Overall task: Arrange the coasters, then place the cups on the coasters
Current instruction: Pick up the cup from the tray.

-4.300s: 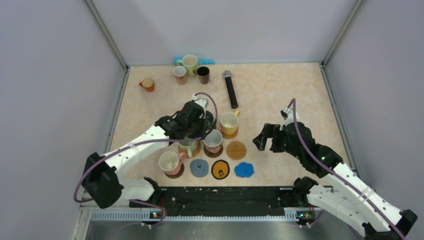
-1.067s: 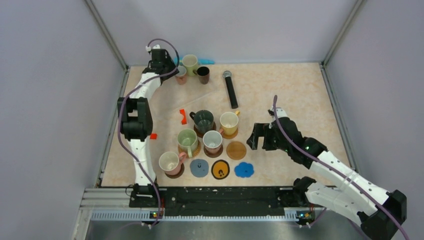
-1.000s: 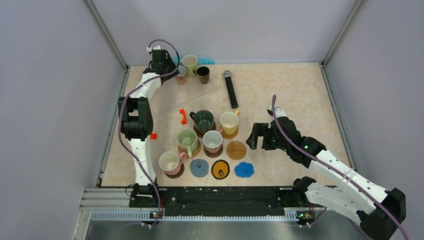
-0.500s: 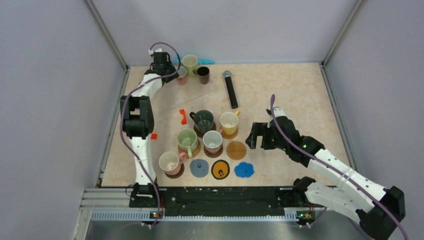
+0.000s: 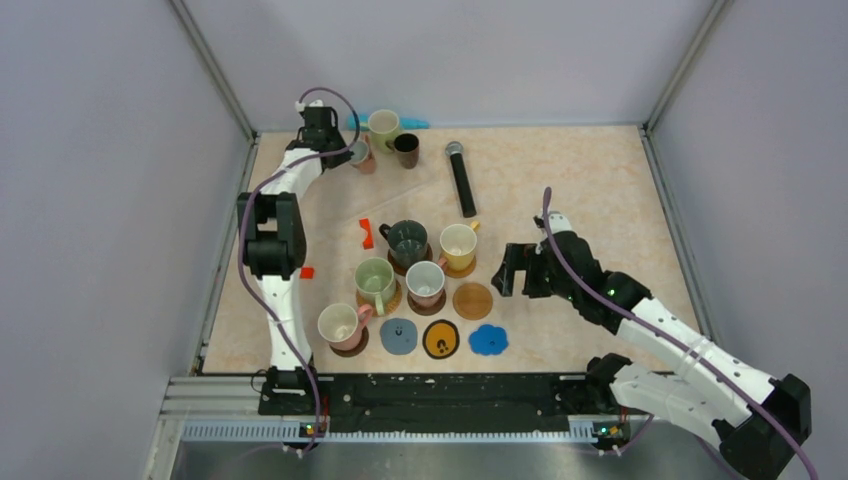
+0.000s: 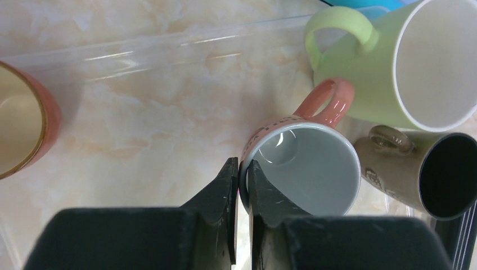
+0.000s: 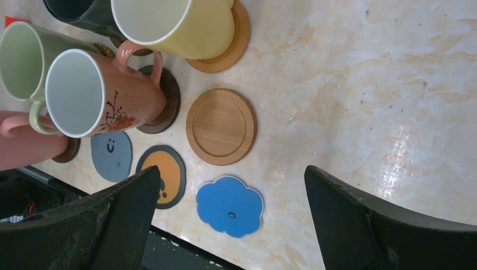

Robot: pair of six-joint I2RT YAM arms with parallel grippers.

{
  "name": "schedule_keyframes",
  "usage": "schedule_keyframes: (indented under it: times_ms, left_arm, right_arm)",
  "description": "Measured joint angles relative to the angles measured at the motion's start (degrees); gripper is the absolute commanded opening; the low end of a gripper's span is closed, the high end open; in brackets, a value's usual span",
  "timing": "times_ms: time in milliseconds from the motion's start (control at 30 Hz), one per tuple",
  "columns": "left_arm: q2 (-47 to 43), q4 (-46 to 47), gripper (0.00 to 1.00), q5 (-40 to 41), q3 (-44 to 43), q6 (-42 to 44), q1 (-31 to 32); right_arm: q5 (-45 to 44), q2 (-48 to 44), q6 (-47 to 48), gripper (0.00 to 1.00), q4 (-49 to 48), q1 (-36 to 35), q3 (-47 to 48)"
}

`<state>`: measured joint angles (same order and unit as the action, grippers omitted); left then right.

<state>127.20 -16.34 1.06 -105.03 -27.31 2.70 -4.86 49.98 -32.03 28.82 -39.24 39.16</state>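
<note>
At the back left, my left gripper (image 5: 347, 150) (image 6: 243, 179) is shut on the near rim of a pink cup (image 6: 315, 169) (image 5: 362, 156), one finger inside and one outside. A pale green cup (image 6: 427, 56) and a dark brown cup (image 6: 444, 174) stand beside it, and an orange cup (image 6: 17, 124) stands to its left. My right gripper (image 5: 512, 272) (image 7: 232, 180) hangs open above a bare wooden coaster (image 7: 220, 126) and a blue scalloped coaster (image 7: 229, 205). The black-and-yellow coaster (image 7: 163, 175) and the grey-blue coaster (image 7: 111, 155) are also bare. Several cups (image 5: 408, 242) stand on coasters in the middle.
A black microphone (image 5: 461, 178) lies at the back centre. A small red-orange piece (image 5: 367, 232) lies left of the dark green cup. A blue object (image 5: 415, 123) lies behind the pale green cup. Enclosure walls run close along the table's back and left edges.
The left gripper's jaws have closed onto the pink cup's rim. The right arm has hardly moved.
</note>
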Motion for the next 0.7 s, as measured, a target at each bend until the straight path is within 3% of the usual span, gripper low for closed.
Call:
schedule_keyframes:
  times_ms: [100,433,700]
  left_arm:
    - [-1.5,-1.9,0.0,0.5,0.9,0.3,0.0]
    - [-11.6,-5.2,0.0,2.1,8.7,0.9,0.0]
    - [-21.2,-5.2,0.0,-2.6,16.0,1.1,0.2]
  right_arm:
    - [0.0,-0.9,0.0,0.98,0.0,0.0,0.4]
    - [0.0,-5.0,-0.1,0.98,1.2,0.0,0.4]
    - [0.1,-5.8,-0.4,0.98,1.2,0.0,0.4]
